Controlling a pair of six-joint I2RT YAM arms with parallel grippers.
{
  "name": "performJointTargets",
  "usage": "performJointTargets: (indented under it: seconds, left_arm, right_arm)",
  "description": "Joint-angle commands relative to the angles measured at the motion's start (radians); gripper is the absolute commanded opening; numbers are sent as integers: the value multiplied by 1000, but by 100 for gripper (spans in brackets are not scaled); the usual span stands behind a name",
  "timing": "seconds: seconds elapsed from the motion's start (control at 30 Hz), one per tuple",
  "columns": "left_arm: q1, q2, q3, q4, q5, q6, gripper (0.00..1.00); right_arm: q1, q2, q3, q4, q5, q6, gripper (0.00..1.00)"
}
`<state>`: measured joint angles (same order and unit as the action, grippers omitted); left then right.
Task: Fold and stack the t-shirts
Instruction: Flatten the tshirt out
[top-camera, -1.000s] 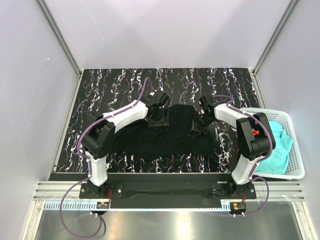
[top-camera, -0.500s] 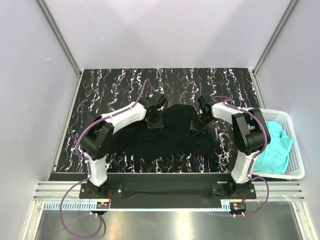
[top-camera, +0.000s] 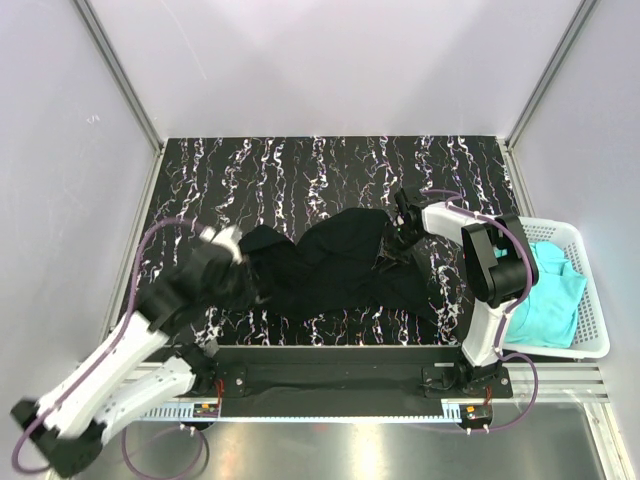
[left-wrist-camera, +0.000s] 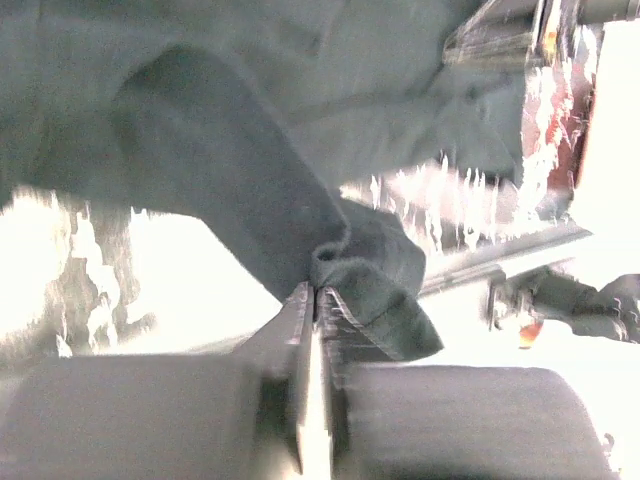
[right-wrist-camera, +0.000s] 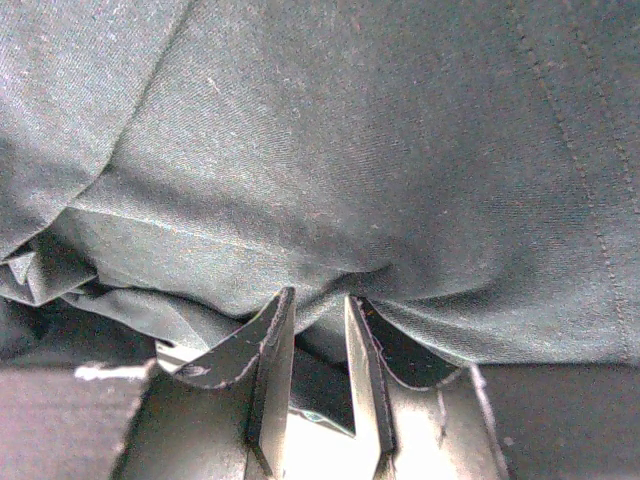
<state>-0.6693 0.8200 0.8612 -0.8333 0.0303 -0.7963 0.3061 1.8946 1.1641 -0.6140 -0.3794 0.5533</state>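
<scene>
A large black t-shirt (top-camera: 330, 265) lies crumpled across the middle of the dark marbled table (top-camera: 250, 170). My left gripper (top-camera: 245, 278) is at the shirt's left end, its arm blurred and swung low to the left. In the left wrist view that gripper (left-wrist-camera: 317, 292) is shut on a bunched fold of the black t-shirt (left-wrist-camera: 230, 150), which hangs lifted off the table. My right gripper (top-camera: 393, 250) is on the shirt's right part. Up close, the right gripper (right-wrist-camera: 318, 298) is over the black t-shirt (right-wrist-camera: 350, 150) with narrowly parted, empty fingers. Turquoise t-shirts (top-camera: 550, 290) lie in the basket.
A white lattice basket (top-camera: 598, 300) stands at the table's right edge, beside the right arm's base. Pale walls with metal corner posts enclose the table on three sides. A metal rail (top-camera: 330, 385) runs along the near edge.
My left gripper has shut on the shirt's left part and swung back toward the near left, dragging the cloth with it. The right gripper has stayed put.
</scene>
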Motion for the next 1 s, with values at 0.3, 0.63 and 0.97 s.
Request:
performJointTargets:
  seconds: [0.3, 0.63, 0.97]
  left_arm:
    - [2, -384, 48, -343, -73, -206, 55]
    - [54, 195, 131, 64, -61, 11, 63]
    - [260, 836, 303, 192, 8, 235, 52]
  right_arm:
    - [-4, -60, 39, 7, 8, -47, 35]
    - [-4, -92, 5, -12, 7, -75, 36]
    - [-2, -52, -3, -10, 59, -72, 33]
